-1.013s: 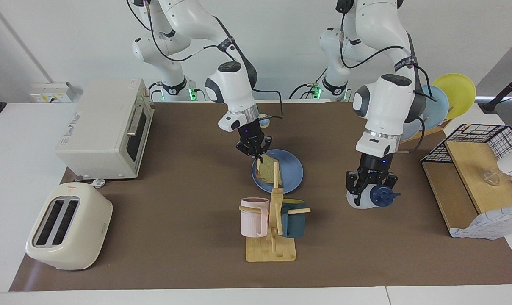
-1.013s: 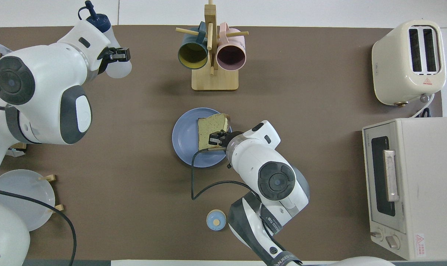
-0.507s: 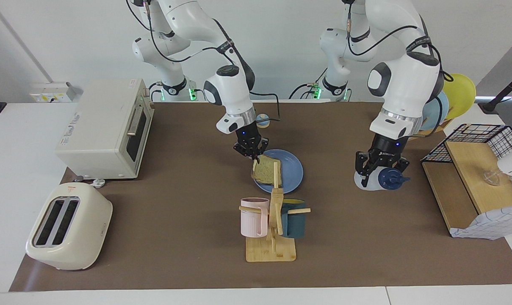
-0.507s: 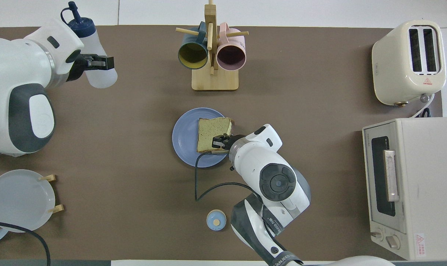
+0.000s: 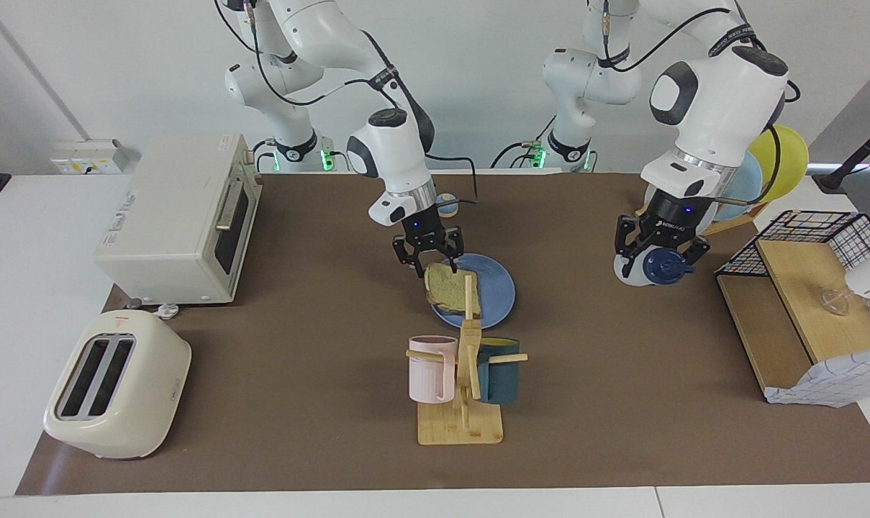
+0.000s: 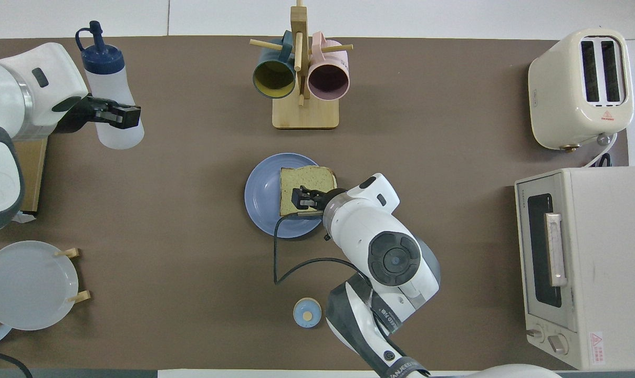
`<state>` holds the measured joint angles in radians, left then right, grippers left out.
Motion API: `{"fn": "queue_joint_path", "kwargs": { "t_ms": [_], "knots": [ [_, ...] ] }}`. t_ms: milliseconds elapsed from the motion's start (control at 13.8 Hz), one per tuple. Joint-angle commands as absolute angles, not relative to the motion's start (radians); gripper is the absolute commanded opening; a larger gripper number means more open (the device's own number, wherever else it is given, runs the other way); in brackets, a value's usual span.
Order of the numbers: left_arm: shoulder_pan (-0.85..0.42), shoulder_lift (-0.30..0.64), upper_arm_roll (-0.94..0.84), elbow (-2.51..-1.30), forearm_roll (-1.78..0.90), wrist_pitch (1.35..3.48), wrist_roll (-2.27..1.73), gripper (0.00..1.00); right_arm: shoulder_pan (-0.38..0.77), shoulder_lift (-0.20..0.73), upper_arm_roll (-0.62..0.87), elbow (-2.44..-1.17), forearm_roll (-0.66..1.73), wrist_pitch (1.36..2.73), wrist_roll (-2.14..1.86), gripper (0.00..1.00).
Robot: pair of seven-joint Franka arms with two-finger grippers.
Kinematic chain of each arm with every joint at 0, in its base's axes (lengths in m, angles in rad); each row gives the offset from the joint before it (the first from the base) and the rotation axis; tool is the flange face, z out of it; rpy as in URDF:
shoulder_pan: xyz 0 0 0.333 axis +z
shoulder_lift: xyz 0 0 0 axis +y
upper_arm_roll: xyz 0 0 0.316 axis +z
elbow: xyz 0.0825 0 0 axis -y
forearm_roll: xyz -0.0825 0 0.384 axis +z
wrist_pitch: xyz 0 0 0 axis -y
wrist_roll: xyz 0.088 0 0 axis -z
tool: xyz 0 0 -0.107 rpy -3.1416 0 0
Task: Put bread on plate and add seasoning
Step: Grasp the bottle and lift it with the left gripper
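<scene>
Bread (image 6: 304,184) lies flat on the blue plate (image 6: 262,195), mid-bench, nearer the robots than the mug stand (image 6: 301,79); one edge overhangs the rim toward the right arm's end. First step judged done.

Right pincer (image 5: 429,260) hovers just above the bread, fingers spread apart, nothing held. Release looks complete; the arm is not yet clear of the plate.

Left pincer (image 5: 659,253) is clamped on the body of the seasoning bottle (image 6: 112,94), raised off the bench near the left arm's end, well apart from the plate. Cap is on.

Left to do, by judgement: carry bottle over the plate, tip, squeeze onto bread.

Writing: small dark lettering on the oven (image 6: 585,262) front edge and a red warning sticker by its knobs; red triangle mark on the toaster (image 6: 582,86). None legible.
</scene>
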<state>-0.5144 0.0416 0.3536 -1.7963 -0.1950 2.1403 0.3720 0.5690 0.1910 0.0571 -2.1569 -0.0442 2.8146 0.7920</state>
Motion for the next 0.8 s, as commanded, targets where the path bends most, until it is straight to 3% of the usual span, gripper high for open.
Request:
{"fn": "queue_joint_path", "kwargs": {
  "t_ms": [0,362,724],
  "knots": [
    [-0.482,-0.008,0.347,-1.805,-0.212,2.031,0.536,0.00,0.572,0.190,0.066,-2.105,-0.029,2.771,0.848,1.00],
    [-0.474,-0.067,0.347,-1.809,-0.212,1.872,0.734,0.00,0.583,0.181,0.063,-1.990,-0.031,2.573,0.879,1.00],
    [-0.486,-0.101,0.339,-1.821,-0.198,1.795,0.952,0.00,0.531,0.216,0.063,-1.728,-0.023,2.327,0.825,1.00]
  ]
}}
